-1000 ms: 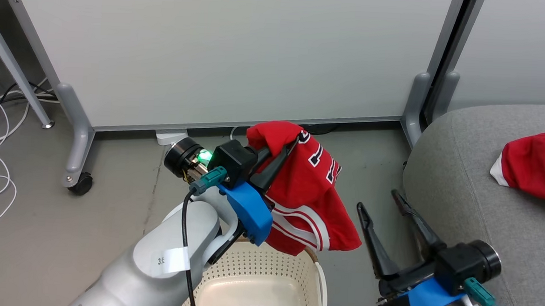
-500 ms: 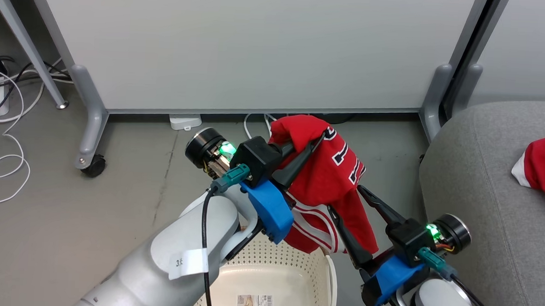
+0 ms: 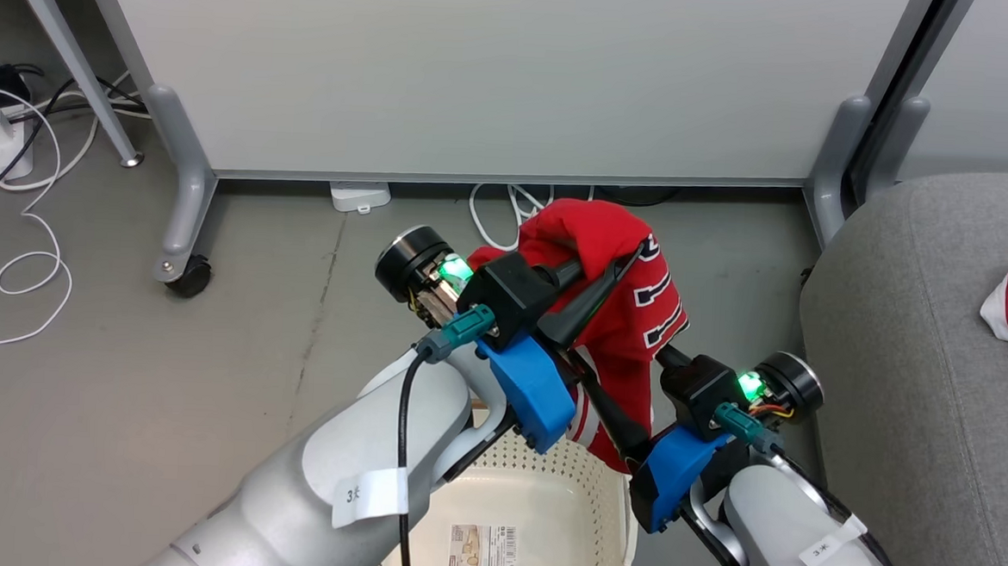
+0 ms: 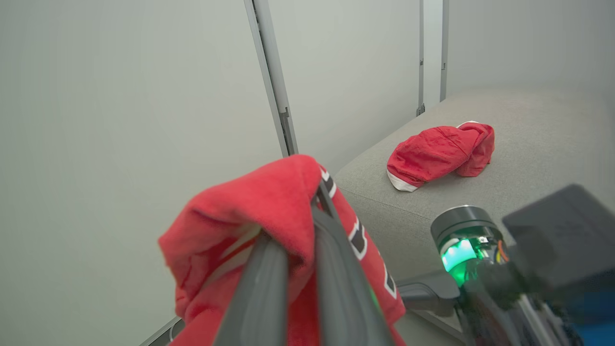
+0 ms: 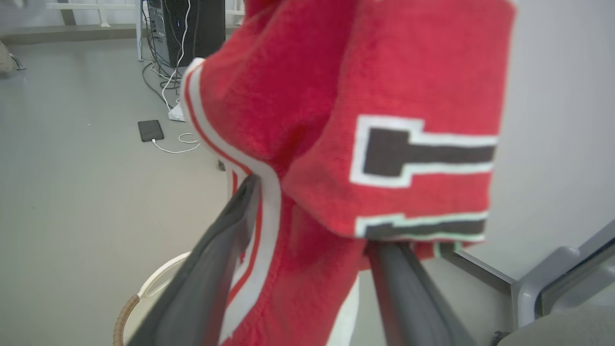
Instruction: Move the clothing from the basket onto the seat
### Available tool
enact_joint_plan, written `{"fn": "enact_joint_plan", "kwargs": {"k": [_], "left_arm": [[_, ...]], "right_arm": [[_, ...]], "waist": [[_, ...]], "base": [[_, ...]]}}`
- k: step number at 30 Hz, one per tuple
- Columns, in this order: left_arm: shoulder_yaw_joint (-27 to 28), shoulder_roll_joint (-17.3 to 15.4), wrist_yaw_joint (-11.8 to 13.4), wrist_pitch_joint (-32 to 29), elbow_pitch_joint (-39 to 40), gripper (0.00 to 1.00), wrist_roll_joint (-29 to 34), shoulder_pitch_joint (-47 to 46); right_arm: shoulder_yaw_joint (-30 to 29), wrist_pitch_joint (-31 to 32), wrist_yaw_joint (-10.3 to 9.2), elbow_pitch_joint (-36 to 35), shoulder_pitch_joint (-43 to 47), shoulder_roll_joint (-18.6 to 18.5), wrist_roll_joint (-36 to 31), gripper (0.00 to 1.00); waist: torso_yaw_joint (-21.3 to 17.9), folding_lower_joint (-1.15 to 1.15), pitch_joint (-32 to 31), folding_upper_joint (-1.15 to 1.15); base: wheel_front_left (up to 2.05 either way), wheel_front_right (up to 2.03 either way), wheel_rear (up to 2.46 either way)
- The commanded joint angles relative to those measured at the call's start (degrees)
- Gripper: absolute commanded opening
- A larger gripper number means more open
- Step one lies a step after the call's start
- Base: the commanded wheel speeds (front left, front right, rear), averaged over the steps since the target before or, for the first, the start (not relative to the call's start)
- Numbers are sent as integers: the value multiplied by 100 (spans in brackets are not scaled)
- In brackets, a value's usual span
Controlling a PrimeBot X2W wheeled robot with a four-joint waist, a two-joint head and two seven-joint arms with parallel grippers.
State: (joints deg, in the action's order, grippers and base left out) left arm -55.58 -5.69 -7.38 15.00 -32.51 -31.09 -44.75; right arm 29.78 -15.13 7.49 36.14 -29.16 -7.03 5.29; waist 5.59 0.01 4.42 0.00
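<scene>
Two red jerseys: one lifted, one on the seat

My left gripper (image 3: 630,257) is clamped tight on the numbered jersey (image 3: 597,232), holding it bunched above the far rim of the basket (image 3: 545,484), with the hem hanging down toward that rim. My right gripper (image 5: 314,214) sits above the basket's right side, jaws spread wide, one finger on each side of the hanging cloth. The seat (image 3: 915,339) stands to the right of the basket. The second jersey (image 4: 439,151) lies crumpled on it, well apart from the basket. A label (image 3: 481,549) shows on the basket's floor.
</scene>
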Motion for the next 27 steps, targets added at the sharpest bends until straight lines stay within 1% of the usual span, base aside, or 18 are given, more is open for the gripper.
{"fn": "enact_joint_plan", "kwargs": {"k": [1,4,9,19,20,21,27], "left_arm": [[6,2,-7,27,24,0,5,-80],[4,-4,-9,27,28,0,5,-100],[20,-35,-9,27,10,0,7,-78],[26,-56,-11,27,-25,0,3,-60],[42,-55,-11,27,-51,29,-18,-52],[42,-52,-11,27,-72,100,-17,-58],[40,-24,-10,27,-180,100,-8,-83]], "right_arm": [[33,-3,1,74,-82,30,59,0],[61,-3,1,112,-172,101,168,0],[105,-3,1,74,-148,119,237,0],[170,-2,1,-26,-102,61,293,0],[174,-2,1,-38,-98,56,305,0],[176,-2,1,-49,-92,54,314,0],[156,-2,1,-117,-62,53,343,0]], "waist": [[7,-1,3,0],[10,-1,6,0],[-13,-1,-3,0],[-48,-1,30,0],[-49,-1,28,0],[-51,-1,26,0],[-67,-1,11,0]], "base": [[0,0,0],[0,0,0],[0,0,0],[0,0,0],[0,0,0],[0,0,0],[0,0,0]]}}
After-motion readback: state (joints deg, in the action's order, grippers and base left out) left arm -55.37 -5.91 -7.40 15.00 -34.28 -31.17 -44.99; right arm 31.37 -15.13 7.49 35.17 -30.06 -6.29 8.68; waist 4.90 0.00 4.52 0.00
